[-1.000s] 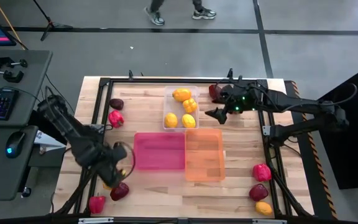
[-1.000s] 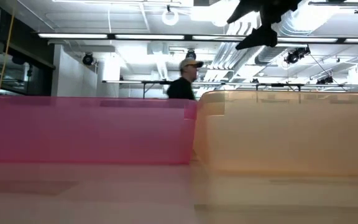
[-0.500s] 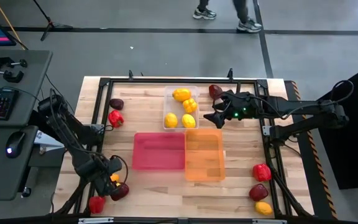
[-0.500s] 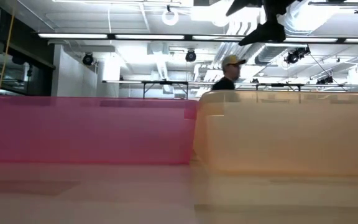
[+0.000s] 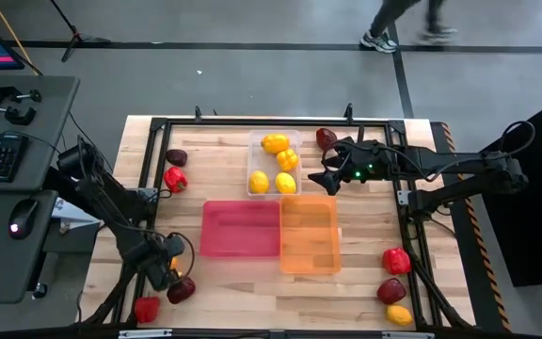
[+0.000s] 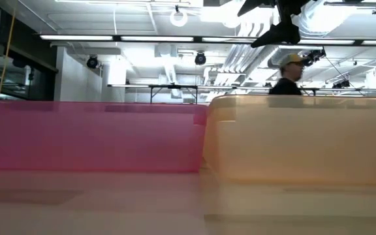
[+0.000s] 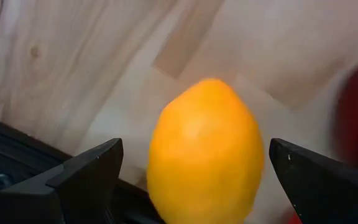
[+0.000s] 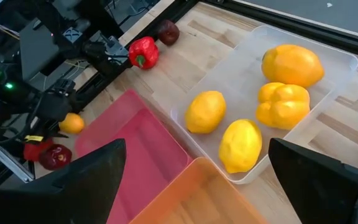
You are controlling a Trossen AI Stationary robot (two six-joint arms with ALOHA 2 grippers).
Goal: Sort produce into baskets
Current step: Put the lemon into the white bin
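My left gripper [image 5: 163, 268] is open, low over the table's near left corner. A yellow-orange citrus oval [image 7: 204, 155] lies on the wood between its two fingers [image 7: 86, 177], with a gap on each side. A maroon piece [image 5: 181, 290] and a red pepper [image 5: 146, 307] lie beside it. My right gripper [image 5: 326, 177] is open and empty, high above the meeting edges of the clear bin [image 5: 255, 141] and the orange bin [image 5: 309, 254]. It also shows in the low view [image 6: 276, 26]. The clear bin holds several yellow pieces [image 8: 238, 144]. The pink bin [image 5: 241, 229] is empty.
A red pepper [image 5: 175, 179] and a maroon piece [image 5: 176, 157] lie at the far left. A dark red piece [image 5: 326, 139] lies by the right arm. A red pepper [image 5: 396, 261], a maroon piece [image 5: 390, 291] and an orange oval [image 5: 399, 314] lie near right. A person walks beyond the table.
My left gripper has gone toward the table's near left corner and down, from beside the pink bin to the orange oval, and stays open around it. The person beyond the table has walked to the right.
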